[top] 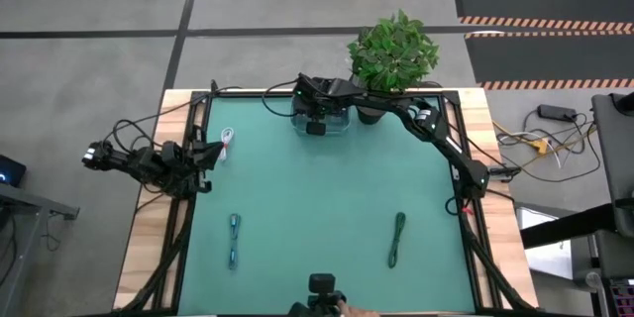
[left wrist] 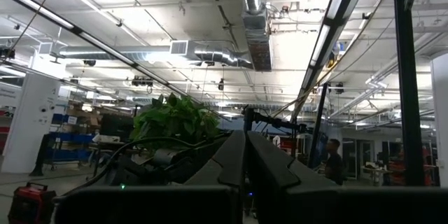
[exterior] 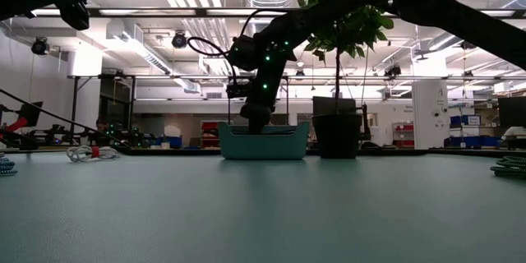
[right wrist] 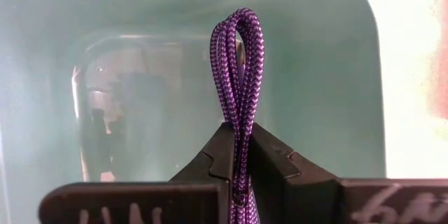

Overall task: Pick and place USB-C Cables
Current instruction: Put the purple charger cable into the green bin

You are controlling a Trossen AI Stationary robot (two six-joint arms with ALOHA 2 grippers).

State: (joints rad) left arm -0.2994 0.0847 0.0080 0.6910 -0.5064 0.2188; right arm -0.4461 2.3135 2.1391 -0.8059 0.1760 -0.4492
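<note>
My right gripper (right wrist: 238, 138) is shut on a purple braided cable bundle (right wrist: 238, 63), over the inside of the teal bin (top: 332, 124) at the table's far edge. In the low view it reaches down into that bin (exterior: 263, 143), whose wall hides its fingertips. A white-and-red cable (top: 229, 145) lies flat near the far left, a blue cable (top: 234, 241) near left, and a green cable (top: 397, 239) near right. My left gripper (top: 208, 155) waits at the left edge, shut (left wrist: 245, 147) and touching nothing. My right gripper pinches the purple bundle between its two fingers, just below the folded loop end (right wrist: 238, 115). Several strands run side by side through the gap. The fingers point down into the bin from above. The loop (right wrist: 239, 24) sticks out past the fingertips; the bundle's other end is hidden behind them.
A potted plant (top: 393, 52) stands just right of the bin at the far edge, with its dark pot (exterior: 337, 136) close to the bin wall. The green mat (top: 317, 208) between the lying cables is bare. A black frame (top: 466, 218) borders the mat.
</note>
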